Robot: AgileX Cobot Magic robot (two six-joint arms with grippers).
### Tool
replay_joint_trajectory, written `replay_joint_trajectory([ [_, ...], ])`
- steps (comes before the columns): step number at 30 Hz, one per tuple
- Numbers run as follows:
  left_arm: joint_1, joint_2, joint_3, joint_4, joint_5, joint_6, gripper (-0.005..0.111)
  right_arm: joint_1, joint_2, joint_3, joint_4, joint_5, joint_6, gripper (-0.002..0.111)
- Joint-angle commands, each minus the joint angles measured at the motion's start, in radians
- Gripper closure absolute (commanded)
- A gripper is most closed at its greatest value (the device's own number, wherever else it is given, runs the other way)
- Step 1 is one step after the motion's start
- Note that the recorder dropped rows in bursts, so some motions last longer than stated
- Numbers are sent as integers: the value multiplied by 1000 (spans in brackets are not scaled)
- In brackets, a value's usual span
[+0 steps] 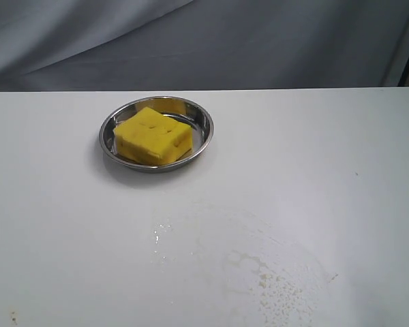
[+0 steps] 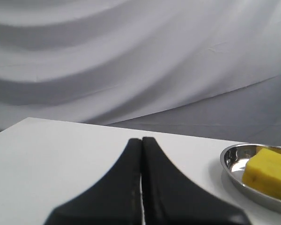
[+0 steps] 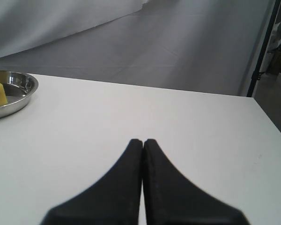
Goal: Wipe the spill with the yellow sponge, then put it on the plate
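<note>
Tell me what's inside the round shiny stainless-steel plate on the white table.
A thick bright yellow rectangular sponge lies inside the plate, covering most of its flat bottom. Only a strip of bare steel shows around it; whatever is beneath the sponge is hidden.

Yellow sponge (image 1: 153, 136) in plate (image 1: 108, 136); watery smear (image 1: 259, 266) on table (image 1: 327, 170).

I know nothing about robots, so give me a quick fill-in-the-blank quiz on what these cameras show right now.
1. The sponge resting in the steel plate is coloured ____.
2. The left gripper and the right gripper both have their jaws ____.
3. The faint wet smear on the white table lies ____ the plate, not inside it.
Missing words: yellow; shut; outside.
</note>
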Motion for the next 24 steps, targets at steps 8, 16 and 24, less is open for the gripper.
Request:
replay_joint_trajectory([
  [8, 3, -2, 5, 31, 85, -9, 107, -2, -3, 4, -2, -11, 6, 108],
  [16, 3, -2, 5, -13, 82, -8, 107, -2, -3, 4, -2, -11, 6, 108],
  [24, 3, -2, 5, -13, 82, -8, 107, -2, -3, 4, -2, -11, 6, 108],
])
